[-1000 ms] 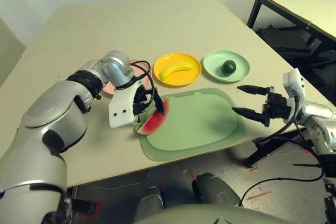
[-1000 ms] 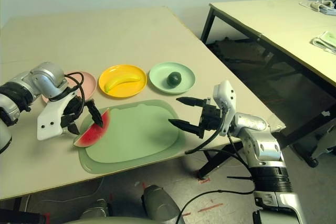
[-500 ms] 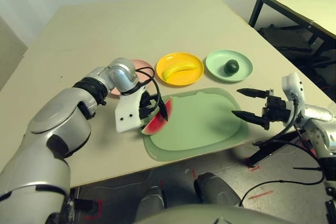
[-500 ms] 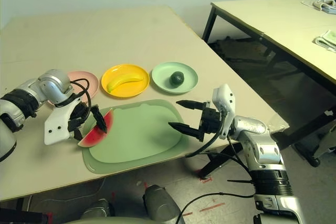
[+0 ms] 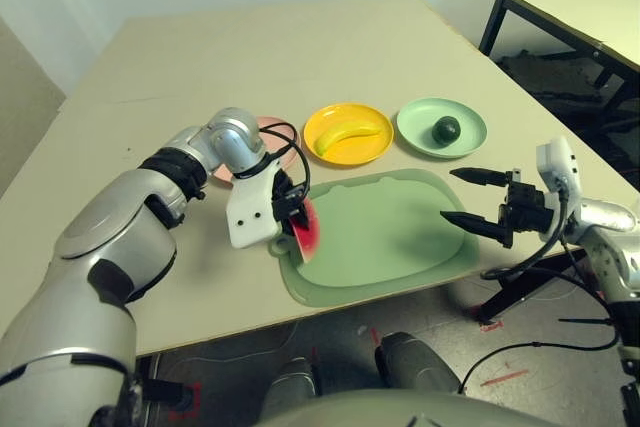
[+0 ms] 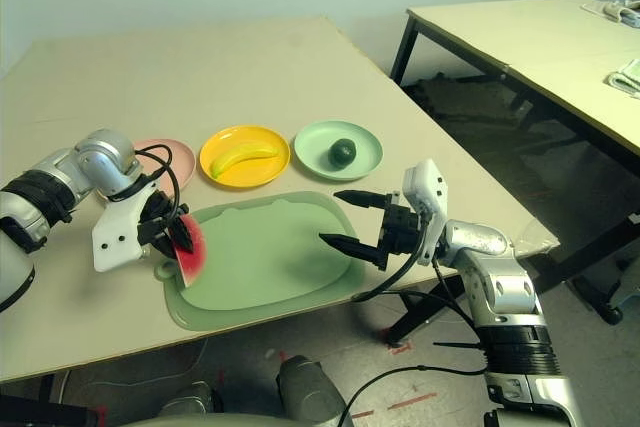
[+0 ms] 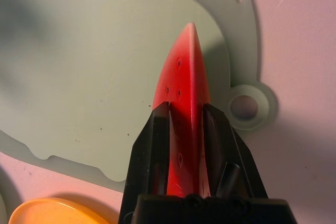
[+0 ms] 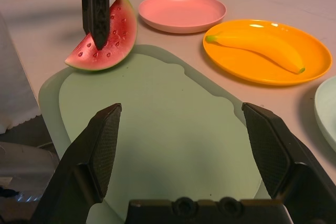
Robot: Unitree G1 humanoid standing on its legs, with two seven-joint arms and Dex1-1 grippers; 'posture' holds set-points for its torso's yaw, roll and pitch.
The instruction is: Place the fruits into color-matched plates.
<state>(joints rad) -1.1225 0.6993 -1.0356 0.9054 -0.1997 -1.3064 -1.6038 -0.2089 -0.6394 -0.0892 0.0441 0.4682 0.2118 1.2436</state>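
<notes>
My left gripper [image 5: 291, 211] is shut on the red watermelon wedge [image 5: 306, 229] and holds it upright at the left edge of the pale green mat [image 5: 385, 237]. Both fingers [image 7: 157, 145] press the wedge's flat red faces [image 7: 186, 93]. The pink plate [image 5: 274, 128] lies just beyond it, partly behind my left arm. A banana [image 5: 350, 134] rests in the yellow plate [image 5: 374, 148]. The dark avocado [image 5: 446, 129] sits in the mint green plate [image 5: 415, 128]. My right gripper [image 5: 449, 195] hovers open over the mat's right edge, with nothing in it.
The mat's loop handle [image 7: 244, 107] lies beside the wedge. The table's front edge runs just below the mat. A second table [image 6: 540, 42] on black legs stands to the right across a gap. Bare tabletop stretches behind the plates.
My left gripper has turned the watermelon wedge from face-on to edge-on and shifted it slightly along the mat's left edge. The right gripper has stayed open and in place.
</notes>
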